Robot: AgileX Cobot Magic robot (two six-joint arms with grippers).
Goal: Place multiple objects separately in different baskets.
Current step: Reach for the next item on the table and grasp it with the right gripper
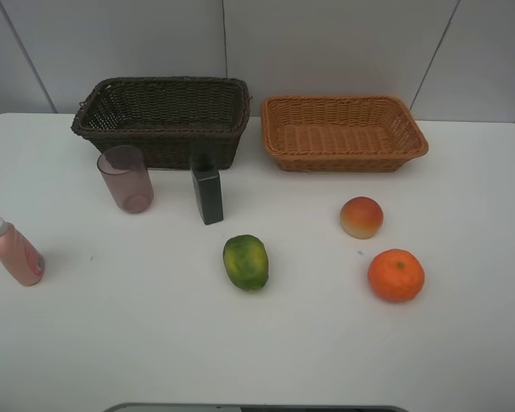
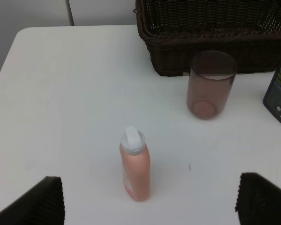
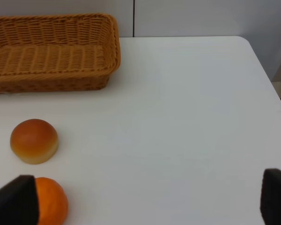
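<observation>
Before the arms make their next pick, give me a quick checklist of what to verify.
1. Dark basket and tan basket empty: ok.
2. Left gripper open, holding nothing: ok.
3. Right gripper open, holding nothing: ok.
4. Pink bottle standing apart from the tumbler: ok.
5. Peach and orange not touching: ok.
6. Bottle cap shut tight: cannot tell.
</observation>
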